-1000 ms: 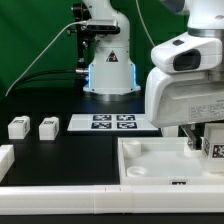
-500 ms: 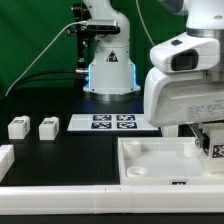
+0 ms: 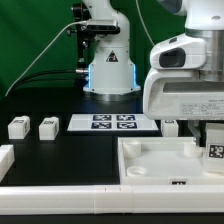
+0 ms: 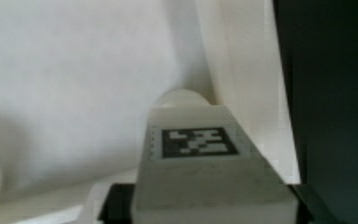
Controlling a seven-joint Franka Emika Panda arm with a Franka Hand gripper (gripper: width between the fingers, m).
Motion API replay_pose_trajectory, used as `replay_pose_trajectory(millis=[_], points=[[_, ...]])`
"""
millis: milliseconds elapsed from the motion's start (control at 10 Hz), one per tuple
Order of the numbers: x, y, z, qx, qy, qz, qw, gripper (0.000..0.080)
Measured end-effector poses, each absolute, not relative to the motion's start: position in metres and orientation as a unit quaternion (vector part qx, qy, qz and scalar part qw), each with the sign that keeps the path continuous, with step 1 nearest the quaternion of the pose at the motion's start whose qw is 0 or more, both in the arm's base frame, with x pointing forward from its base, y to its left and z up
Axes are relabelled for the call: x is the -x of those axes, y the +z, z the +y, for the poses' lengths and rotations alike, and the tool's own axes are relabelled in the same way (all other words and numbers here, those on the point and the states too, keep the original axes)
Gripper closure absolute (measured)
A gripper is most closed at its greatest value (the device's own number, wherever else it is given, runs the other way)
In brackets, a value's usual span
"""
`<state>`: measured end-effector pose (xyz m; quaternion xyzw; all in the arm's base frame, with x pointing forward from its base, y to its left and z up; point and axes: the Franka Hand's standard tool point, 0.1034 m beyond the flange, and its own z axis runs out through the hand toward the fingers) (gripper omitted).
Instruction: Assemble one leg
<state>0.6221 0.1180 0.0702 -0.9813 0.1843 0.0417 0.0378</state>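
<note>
Gripper (image 3: 207,140) clamping a leg (image 3: 213,150) over the white tray-like tabletop (image 3: 150,165)
Its fingers are pressing on the tagged block's sides near the tabletop's corner at the exterior view's right, while spare legs (image 3: 18,127) (image 3: 47,127) are lying well apart, beside the marker board (image 3: 112,122).

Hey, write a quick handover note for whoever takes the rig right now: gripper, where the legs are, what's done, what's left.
gripper: shut on the held leg, its tag facing the exterior camera.
The held leg is over the tray-like piece, near its front corner at the exterior view's right. I cannot tell whether it sits in a socket.
first spare leg and second spare leg: on the table at the exterior view's left, beside the marker board.
Done: one leg grasped.
Left: probably seat it in its socket, then release.
</note>
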Motion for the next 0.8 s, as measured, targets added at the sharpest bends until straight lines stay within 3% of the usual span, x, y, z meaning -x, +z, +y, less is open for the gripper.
replay_pose_trajectory(millis=[400,800], points=[[-0.6217,0.0711,0.1188,0.896,0.047,0.441,0.019,0.0506],[-0.6211,0.0703,0.1232,0.783,0.058,0.62,0.016,0.0506]])
